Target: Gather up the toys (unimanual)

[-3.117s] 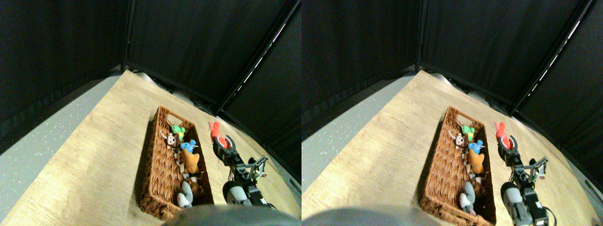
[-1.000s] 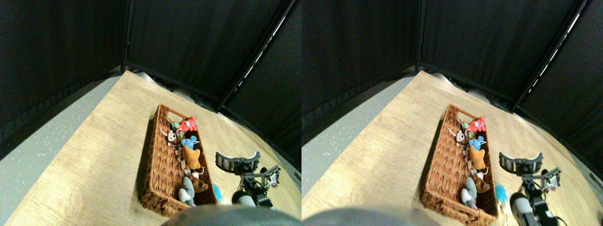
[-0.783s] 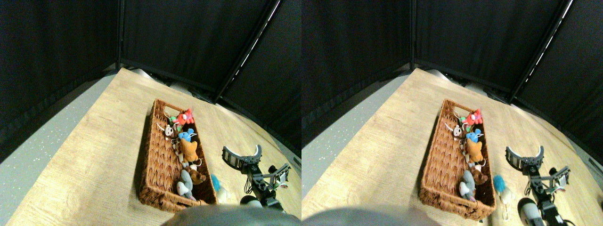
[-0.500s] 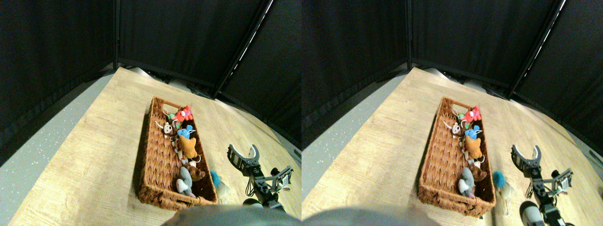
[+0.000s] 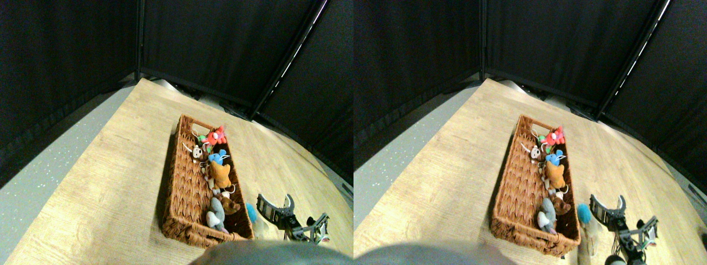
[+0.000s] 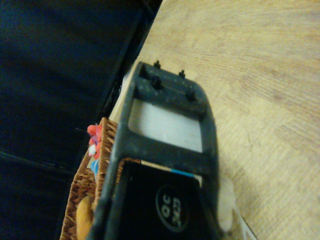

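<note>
— How many toys do you see in the basket (image 5: 185, 187)?
— At least seven: red (image 5: 216, 136), green (image 5: 203, 138), white-and-brown (image 5: 195, 152), blue (image 5: 217, 158), orange (image 5: 221, 174), grey (image 5: 215, 214), brown.
— And outside?
— One blue toy on the table (image 5: 252, 212). One basket.

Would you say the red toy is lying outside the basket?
No, the red toy lies inside the basket, at its far end.
</note>
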Controlling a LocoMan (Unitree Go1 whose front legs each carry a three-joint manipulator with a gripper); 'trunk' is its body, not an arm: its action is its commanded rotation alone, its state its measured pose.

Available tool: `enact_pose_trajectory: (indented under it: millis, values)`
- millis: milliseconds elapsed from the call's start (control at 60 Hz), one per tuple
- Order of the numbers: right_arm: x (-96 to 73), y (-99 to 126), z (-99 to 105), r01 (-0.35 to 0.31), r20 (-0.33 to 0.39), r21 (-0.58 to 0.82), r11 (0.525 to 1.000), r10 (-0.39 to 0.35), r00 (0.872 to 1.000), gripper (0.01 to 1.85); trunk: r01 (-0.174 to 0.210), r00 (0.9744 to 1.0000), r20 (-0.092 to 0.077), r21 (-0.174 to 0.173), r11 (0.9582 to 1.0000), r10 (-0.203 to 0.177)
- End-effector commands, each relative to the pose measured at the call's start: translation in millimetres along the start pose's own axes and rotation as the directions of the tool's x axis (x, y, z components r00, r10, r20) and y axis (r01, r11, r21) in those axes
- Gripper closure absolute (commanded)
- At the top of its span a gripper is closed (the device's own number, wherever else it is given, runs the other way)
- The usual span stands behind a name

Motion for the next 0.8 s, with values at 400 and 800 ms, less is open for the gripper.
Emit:
enact_pose_trajectory:
  millis: [400,800]
  values:
    - [-15.9,-26.7,-4.9,0.081,-0.114,0.052,0.995,-0.075,0.991,1.0,-0.021,0.9995,-0.024,-0.031,0.9993,0.021]
    - [-12.8,-47.3,-12.9,0.178,-0.185,0.044,0.983,-0.167,0.968,0.99,-0.029,0.9992,-0.028,-0.039,0.9988,0.028]
